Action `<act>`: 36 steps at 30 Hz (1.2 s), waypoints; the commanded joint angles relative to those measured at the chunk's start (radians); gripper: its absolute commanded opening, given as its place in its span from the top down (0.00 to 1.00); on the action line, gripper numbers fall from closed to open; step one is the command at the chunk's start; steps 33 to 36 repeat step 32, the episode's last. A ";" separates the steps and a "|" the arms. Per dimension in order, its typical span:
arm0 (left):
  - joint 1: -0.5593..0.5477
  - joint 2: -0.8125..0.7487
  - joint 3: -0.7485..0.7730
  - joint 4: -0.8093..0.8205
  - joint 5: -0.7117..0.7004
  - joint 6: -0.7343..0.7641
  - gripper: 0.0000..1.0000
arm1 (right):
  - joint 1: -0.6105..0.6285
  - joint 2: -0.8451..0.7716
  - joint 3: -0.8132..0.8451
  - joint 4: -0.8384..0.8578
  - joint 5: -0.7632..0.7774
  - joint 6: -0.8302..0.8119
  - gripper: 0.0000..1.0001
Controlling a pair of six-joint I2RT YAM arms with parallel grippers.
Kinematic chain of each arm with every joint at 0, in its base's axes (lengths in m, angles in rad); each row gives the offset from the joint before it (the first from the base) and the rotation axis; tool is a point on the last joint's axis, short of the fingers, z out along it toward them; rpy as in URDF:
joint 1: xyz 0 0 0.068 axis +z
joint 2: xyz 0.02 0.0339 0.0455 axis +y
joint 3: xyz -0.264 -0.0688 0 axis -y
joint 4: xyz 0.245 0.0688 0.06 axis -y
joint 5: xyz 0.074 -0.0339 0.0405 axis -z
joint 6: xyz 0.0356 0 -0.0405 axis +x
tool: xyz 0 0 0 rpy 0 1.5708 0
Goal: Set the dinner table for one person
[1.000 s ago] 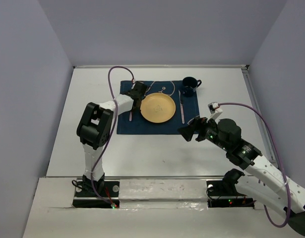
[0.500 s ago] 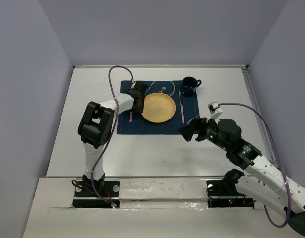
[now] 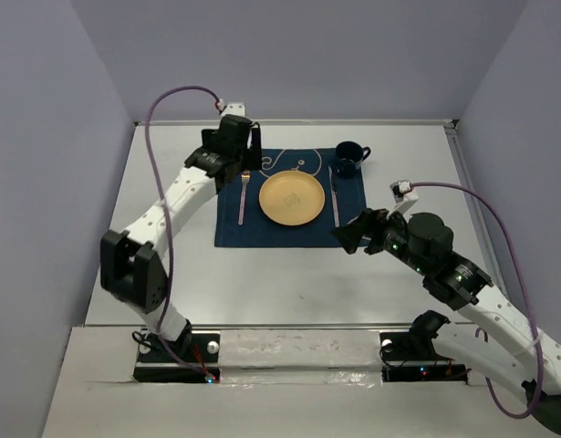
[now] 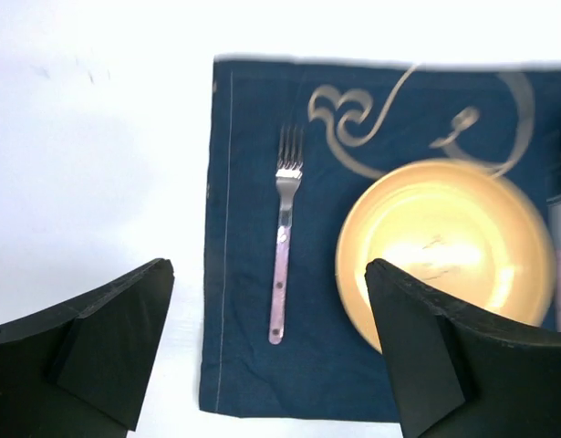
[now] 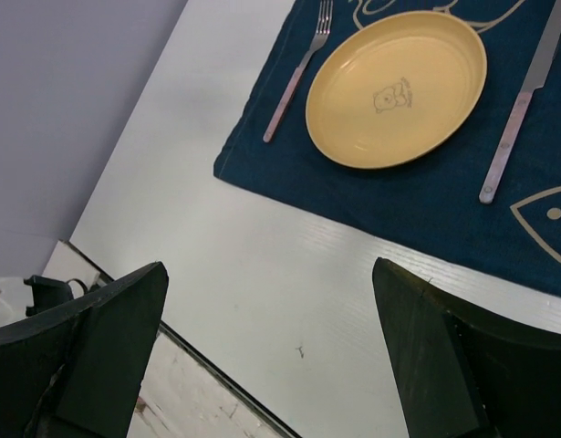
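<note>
**Table**: one item. Large, flat, rectangular top in matte white, sitting level. It is enclosed by pale grey walls on its left, far and right sides. A metal rail runs along the right edge. In the right wrist view the surface shows faint straight grain lines and one small dark scuff. A dark blue mat lies flat on the far middle part, square to the table's edges.
</note>
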 commanded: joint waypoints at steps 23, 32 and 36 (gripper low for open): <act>-0.004 -1.257 -0.694 0.383 0.174 0.005 0.01 | -0.004 -0.336 0.180 -0.054 0.343 -0.143 0.00; -0.002 -1.328 -0.756 0.399 0.170 0.025 0.01 | -0.004 -0.257 0.098 0.026 0.419 -0.129 0.00; -0.002 -1.328 -0.756 0.399 0.170 0.025 0.01 | -0.004 -0.257 0.098 0.026 0.419 -0.129 0.00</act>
